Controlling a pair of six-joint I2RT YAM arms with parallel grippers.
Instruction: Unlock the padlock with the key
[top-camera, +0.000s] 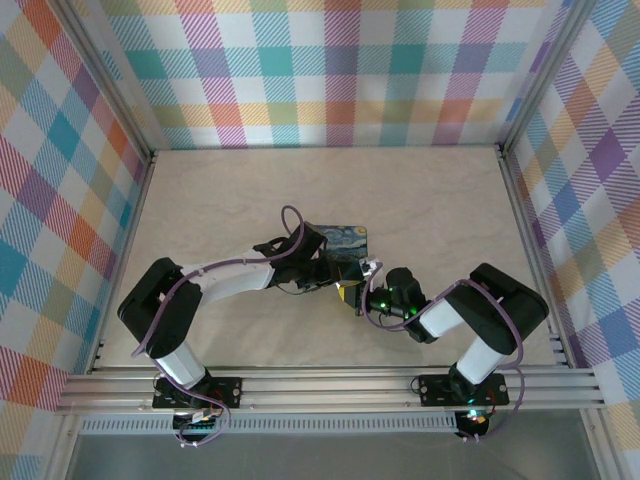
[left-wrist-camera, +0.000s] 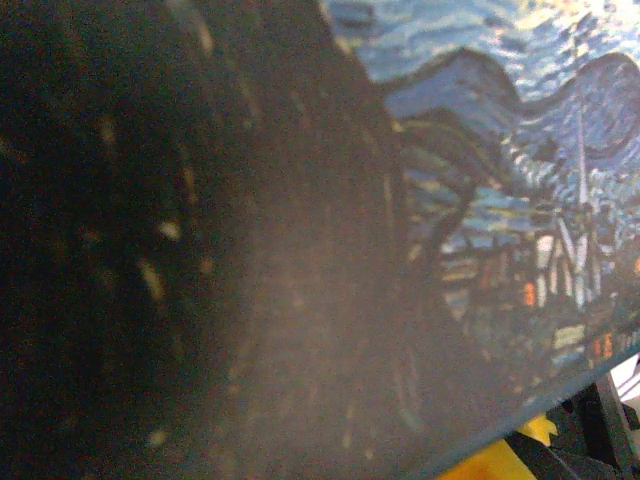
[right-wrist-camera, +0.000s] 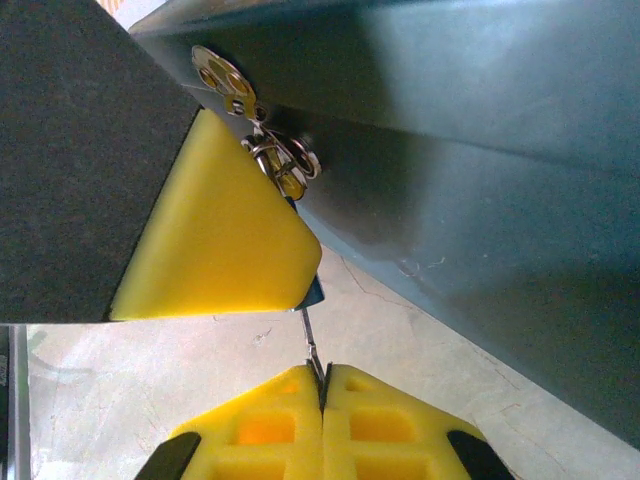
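Observation:
In the right wrist view my right gripper (right-wrist-camera: 322, 385) is shut on the key (right-wrist-camera: 312, 345), a thin pale metal blade. The blade runs up to a blue corner of the padlock (right-wrist-camera: 315, 292). The rest of the padlock is hidden behind a yellow finger (right-wrist-camera: 220, 235) of my left gripper, which is closed on it. The padlock hangs below a metal hasp (right-wrist-camera: 275, 160) on the starry-night box (right-wrist-camera: 480, 150). From above, my left gripper (top-camera: 343, 283) and right gripper (top-camera: 368, 290) meet at the front of the box (top-camera: 338, 238).
The box's painted lid (left-wrist-camera: 500, 150) lies very close to the left wrist camera, with a dark blur over the left half of that view. Plaid walls (top-camera: 330, 70) and an aluminium frame (top-camera: 330, 385) enclose the pale table (top-camera: 430, 200).

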